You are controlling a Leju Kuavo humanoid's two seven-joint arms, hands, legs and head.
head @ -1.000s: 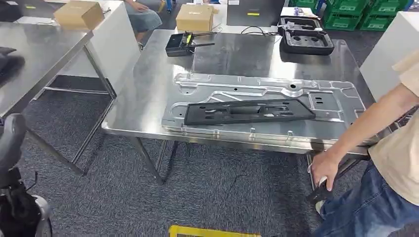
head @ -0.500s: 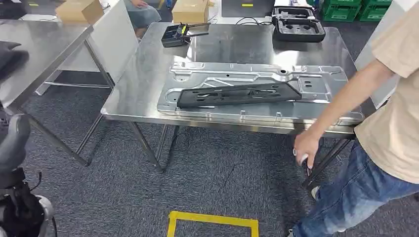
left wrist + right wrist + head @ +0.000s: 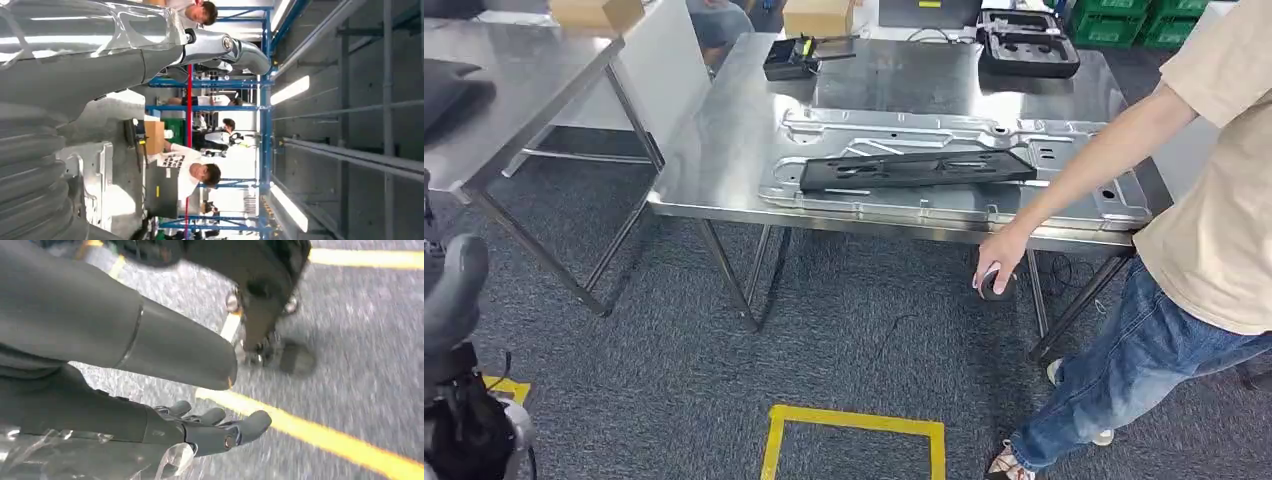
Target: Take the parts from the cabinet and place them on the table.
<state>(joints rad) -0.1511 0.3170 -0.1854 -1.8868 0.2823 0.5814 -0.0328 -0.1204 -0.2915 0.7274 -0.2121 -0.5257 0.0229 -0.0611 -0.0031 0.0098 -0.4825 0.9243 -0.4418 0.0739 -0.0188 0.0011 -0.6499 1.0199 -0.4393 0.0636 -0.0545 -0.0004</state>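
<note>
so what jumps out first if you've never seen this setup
The steel table carries a big silver panel with a long black part lying on it. A person stands to the right of the table, one hand lowered below its front edge. The right hand hangs open over carpet with yellow tape.

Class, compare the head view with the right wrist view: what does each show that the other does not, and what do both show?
Head view alone: a steel table carrying a large silver metal panel with a long black part lying on it, and a person whose hand hangs below the table edge. Right wrist view alone: the right robot hand, holding nothing, its fingers extended over the floor. Both show grey carpet marked with yellow tape.
</note>
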